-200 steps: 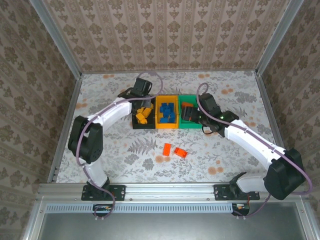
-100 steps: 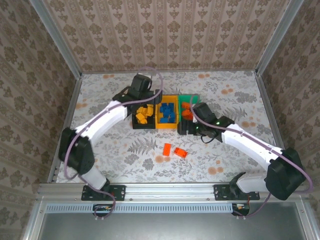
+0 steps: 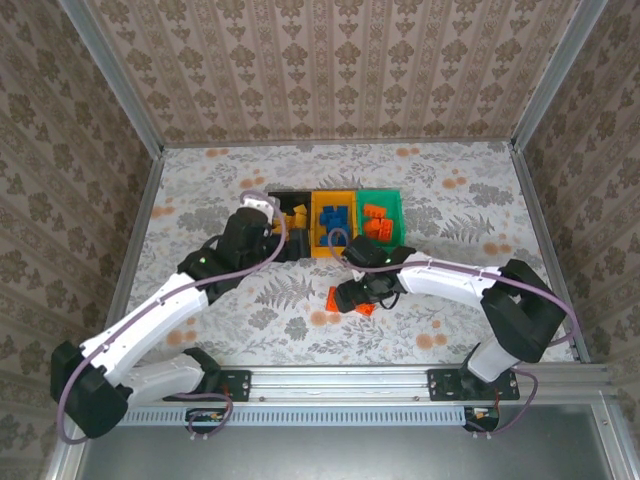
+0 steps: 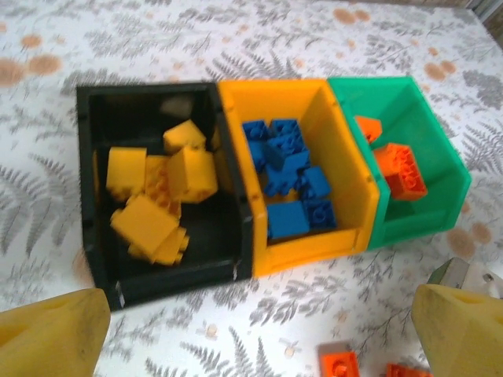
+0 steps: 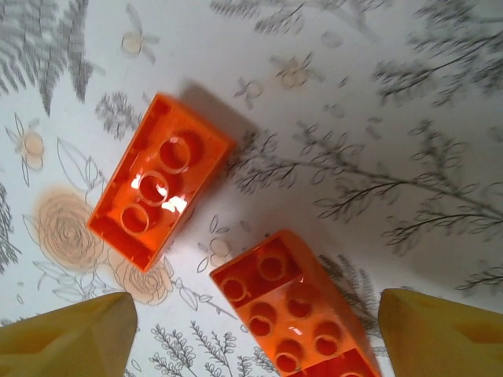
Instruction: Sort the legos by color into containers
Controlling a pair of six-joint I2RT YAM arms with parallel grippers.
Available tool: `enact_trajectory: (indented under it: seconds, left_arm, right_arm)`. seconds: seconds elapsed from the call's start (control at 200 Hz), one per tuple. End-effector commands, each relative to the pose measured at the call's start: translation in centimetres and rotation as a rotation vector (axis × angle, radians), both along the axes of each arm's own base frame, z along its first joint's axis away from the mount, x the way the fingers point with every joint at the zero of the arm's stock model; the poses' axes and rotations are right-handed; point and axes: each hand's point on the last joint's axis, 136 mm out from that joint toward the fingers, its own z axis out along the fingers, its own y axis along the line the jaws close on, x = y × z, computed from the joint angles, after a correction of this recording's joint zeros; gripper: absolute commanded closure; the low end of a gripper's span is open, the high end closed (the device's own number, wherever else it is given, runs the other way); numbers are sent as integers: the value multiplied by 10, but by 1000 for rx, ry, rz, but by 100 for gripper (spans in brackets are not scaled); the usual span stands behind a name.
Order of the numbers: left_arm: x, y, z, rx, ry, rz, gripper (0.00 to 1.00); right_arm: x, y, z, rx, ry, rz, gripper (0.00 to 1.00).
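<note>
Three containers stand side by side. The black bin (image 4: 165, 275) holds yellow legos (image 4: 157, 196). Blue legos (image 4: 291, 181) lie in the yellow-orange bin (image 4: 314, 251), and orange-red legos (image 4: 397, 169) in the green bin (image 4: 416, 228). Two loose orange-red bricks lie on the table in front of the bins, one (image 5: 161, 181) studs down and the other (image 5: 302, 322) beside it. My right gripper (image 5: 255, 338) is open low over them, with the second brick between its yellow fingers (image 5: 67, 338). My left gripper (image 4: 259, 338) is open and empty, just in front of the black bin.
The bins (image 3: 335, 194) sit mid-table on a floral cloth (image 3: 200, 190). Patterned walls and metal rails (image 3: 130, 250) enclose the table. The two arms come close together near the loose bricks (image 3: 336, 297).
My left gripper has opened and drawn back from over the black bin toward the near side. My right arm left the green bin and came down over the loose orange-red bricks.
</note>
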Motion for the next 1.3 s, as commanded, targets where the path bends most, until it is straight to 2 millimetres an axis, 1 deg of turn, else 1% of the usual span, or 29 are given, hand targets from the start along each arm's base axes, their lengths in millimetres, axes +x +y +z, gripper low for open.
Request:
enact_trajectory:
  seconds: [0.0, 0.095, 0.2, 0.245, 0.355, 0.485, 0.545, 0.59, 0.675, 0.77, 0.845, 0.885, 0.98, 1.045, 1.11, 1.2, 1.295]
  left_arm:
    - [-11, 16, -12, -9, 39, 63, 0]
    - [-17, 23, -25, -7, 60, 79, 0]
    - [-20, 27, -33, -1, 75, 90, 0]
    - [-21, 28, -36, 5, 84, 93, 0]
    - [-23, 28, -39, 2, 93, 93, 0]
    - [-24, 29, -42, 7, 99, 91, 0]
    - [-25, 29, -43, 6, 102, 94, 0]
    - [-26, 28, -43, 3, 101, 84, 0]
    - [-27, 27, -48, 4, 114, 81, 0]
    - [-31, 25, -57, -3, 133, 71, 0]
    - [-34, 24, -65, -8, 147, 63, 0]
    - [-36, 22, -69, -6, 156, 58, 0]
    - [-41, 20, -77, 9, 170, 47, 0]
    - [-45, 18, -83, 21, 180, 41, 0]
    - [-50, 16, -89, 31, 193, 36, 0]
    - [-55, 16, -97, 36, 213, 37, 0]
    - [-61, 15, -106, 35, 232, 36, 0]
  right_arm:
    - [-20, -12, -16, -95, 45, 35, 25]
    - [-22, -17, -22, -155, 28, 34, 32]
    - [-22, -21, -28, -203, 14, 30, 39]
    - [-20, -23, -29, -229, -1, 29, 41]
    - [-18, -27, -35, -275, -16, 26, 43]
    - [-17, -29, -38, -282, -22, 14, 55]
    - [-15, -29, -33, -272, -40, 4, 61]
    - [-11, -30, -25, -264, -67, -5, 65]
    - [0, -32, 0, -234, -132, -34, 69]
    - [22, -39, 38, -170, -205, -99, 71]
    - [46, -50, 70, -114, -267, -179, 71]
    - [60, -58, 83, -91, -294, -229, 71]
    - [95, -75, 107, -61, -348, -339, 72]
    - [121, -83, 116, -52, -374, -406, 72]
    - [145, -89, 119, -66, -391, -459, 71]
    - [175, -94, 114, -86, -389, -509, 71]
    - [198, -96, 104, -117, -376, -536, 70]
